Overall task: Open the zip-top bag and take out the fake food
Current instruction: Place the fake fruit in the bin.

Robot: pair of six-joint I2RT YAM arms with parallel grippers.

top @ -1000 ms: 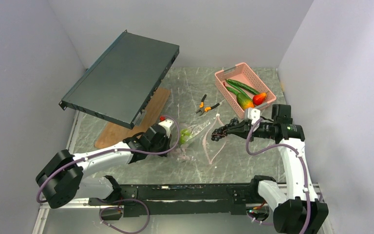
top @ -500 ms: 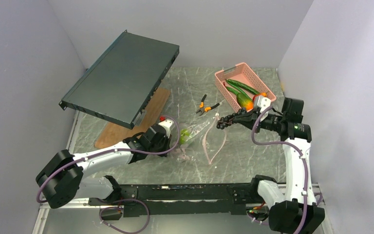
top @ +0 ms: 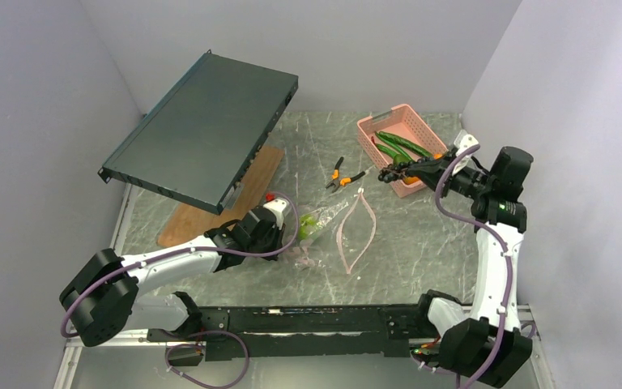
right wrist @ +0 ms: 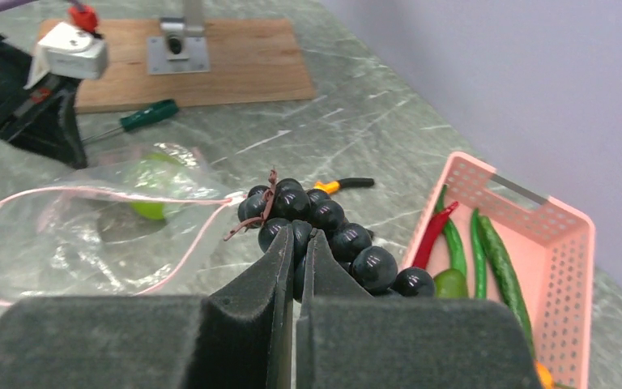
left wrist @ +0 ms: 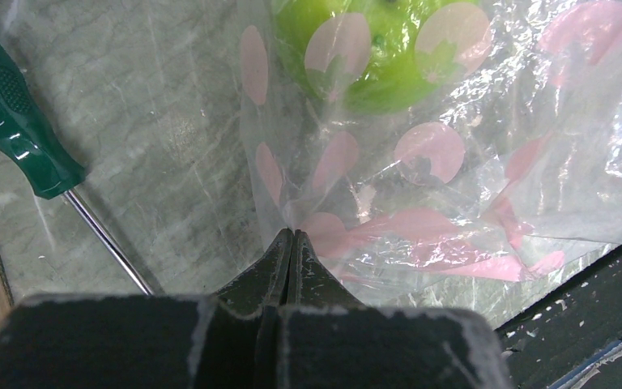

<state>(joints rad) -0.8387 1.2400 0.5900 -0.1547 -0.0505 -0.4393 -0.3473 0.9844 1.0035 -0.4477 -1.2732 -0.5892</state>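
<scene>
This was a robotics lab test cell: plain pale walls (top: 40, 121) boxed in my marbled table (top: 421, 243), a black mounting rail (top: 308, 312) ran along its near edge, and a dark rack-mount chassis (top: 202, 130) stood tilted near orange-handled pliers (top: 342, 176).

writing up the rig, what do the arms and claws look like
The left arm and right arm have white shells, black joints and looping lilac cables. The left claw and right claw have two dark wedge-shaped fingers each.
</scene>
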